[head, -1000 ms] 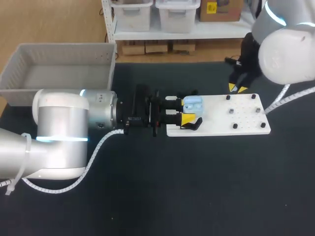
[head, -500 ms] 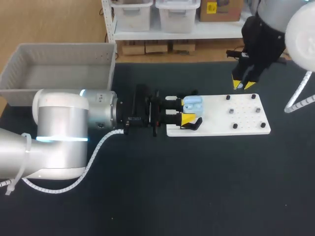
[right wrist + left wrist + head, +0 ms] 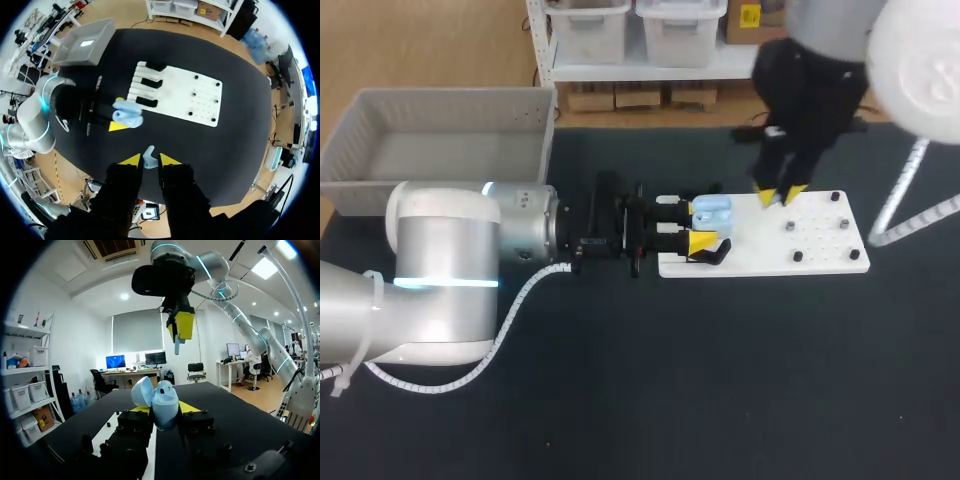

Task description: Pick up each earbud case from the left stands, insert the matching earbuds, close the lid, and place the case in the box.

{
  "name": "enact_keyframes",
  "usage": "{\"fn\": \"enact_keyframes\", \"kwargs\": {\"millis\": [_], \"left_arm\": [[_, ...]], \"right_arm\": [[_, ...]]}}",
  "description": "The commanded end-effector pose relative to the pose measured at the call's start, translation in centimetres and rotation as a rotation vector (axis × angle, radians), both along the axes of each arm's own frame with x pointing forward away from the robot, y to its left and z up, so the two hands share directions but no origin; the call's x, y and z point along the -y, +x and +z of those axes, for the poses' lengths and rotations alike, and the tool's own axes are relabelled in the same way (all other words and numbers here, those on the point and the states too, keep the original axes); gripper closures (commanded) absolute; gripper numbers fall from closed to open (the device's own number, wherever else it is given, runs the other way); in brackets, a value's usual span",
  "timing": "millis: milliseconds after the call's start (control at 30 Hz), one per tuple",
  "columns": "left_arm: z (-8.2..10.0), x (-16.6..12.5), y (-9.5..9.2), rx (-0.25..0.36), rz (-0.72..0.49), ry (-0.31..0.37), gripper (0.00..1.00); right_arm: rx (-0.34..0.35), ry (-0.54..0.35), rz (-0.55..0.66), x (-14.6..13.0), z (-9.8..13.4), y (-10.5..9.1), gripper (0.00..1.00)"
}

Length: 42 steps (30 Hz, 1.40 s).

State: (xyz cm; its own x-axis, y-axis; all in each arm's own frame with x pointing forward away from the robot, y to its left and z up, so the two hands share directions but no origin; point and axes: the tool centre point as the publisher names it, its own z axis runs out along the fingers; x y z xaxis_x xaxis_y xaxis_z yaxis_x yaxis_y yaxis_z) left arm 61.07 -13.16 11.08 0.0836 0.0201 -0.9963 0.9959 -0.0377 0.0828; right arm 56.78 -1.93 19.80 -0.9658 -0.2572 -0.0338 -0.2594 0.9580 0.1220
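While my left arm [image 3: 450, 270] lies low over the dark bench [image 3: 720, 380], my right arm [image 3: 920, 60] has swung in from the far right corner above the white pegged plate [image 3: 820, 245]. The right tool [image 3: 778, 196] now hangs just right of the open light-blue earbud case [image 3: 712, 209], clamped in the left tool [image 3: 705, 226] at the plate's left edge. The right tips pinch a pale blue earbud [image 3: 149, 156]; insertion looks next.
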Motion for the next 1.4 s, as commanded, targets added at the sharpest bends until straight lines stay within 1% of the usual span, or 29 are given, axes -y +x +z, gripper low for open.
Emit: {"fn": "enact_keyframes", "kwargs": {"millis": [33, 167, 300, 1000, 1133, 1400], "left_arm": [[-0.1, 0.0, -0.1, 0.003, 0.007, -0.002, 1.00], [-0.1, 0.0, -0.1, 0.003, 0.007, -0.002, 1.00], [-0.1, 0.0, -0.1, 0.003, 0.007, -0.002, 1.00], [-0.1, 0.0, -0.1, 0.003, 0.007, -0.002, 1.00], [-0.1, 0.0, -0.1, 0.003, 0.007, -0.002, 1.00], [-0.1, 0.0, -0.1, 0.003, 0.007, -0.002, 1.00]], "right_arm": [[-0.008, -0.027, 0.024, -2.3, 0.0, -0.1, 1.00], [-0.024, -0.011, 0.049, -3.7, 0.2, -0.4, 1.00], [-0.030, 0.013, 0.055, -4.6, 0.3, -0.3, 1.00], [-0.030, 0.013, 0.055, -4.6, 0.3, -0.3, 1.00], [-0.021, -0.012, 0.100, -5.2, -0.2, -0.2, 1.00], [-0.018, -0.027, 0.160, -5.7, -1.1, 0.6, 1.00]]}}
